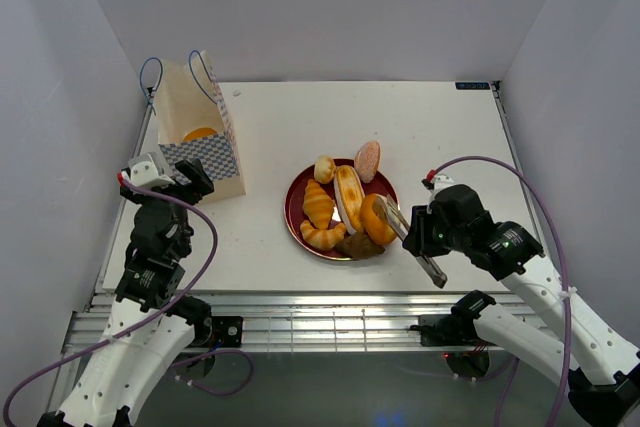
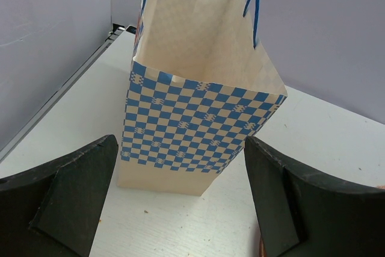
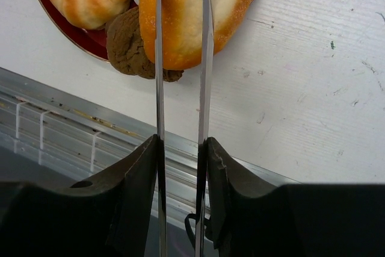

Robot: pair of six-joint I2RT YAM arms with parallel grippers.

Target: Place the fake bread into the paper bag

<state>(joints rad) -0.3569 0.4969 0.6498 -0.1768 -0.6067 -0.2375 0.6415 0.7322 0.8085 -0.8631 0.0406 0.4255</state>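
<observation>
The paper bag [image 1: 200,142] stands open at the table's far left, with an orange bun [image 1: 200,133] showing inside; it fills the left wrist view [image 2: 198,106]. My left gripper [image 1: 192,179] [image 2: 180,144] is open and empty just in front of the bag. My right gripper [image 1: 420,239] [image 3: 180,142] is shut on metal tongs [image 1: 408,235] [image 3: 158,58]. The tong blades sit on either side of a golden round bun [image 1: 377,218] [image 3: 180,16] on the dark red plate [image 1: 292,209]. The plate also holds two croissants [image 1: 318,204], an oblong roll [image 1: 349,193], a pinkish bun [image 1: 368,160], a small round bun [image 1: 324,168] and a dark brown piece [image 1: 360,245] [image 3: 127,45].
White walls close in the table on the left, back and right. The table's front edge and metal rail [image 3: 72,118] lie just below the plate [image 3: 90,43]. Bare white table [image 1: 420,137] lies behind the plate and between plate and bag.
</observation>
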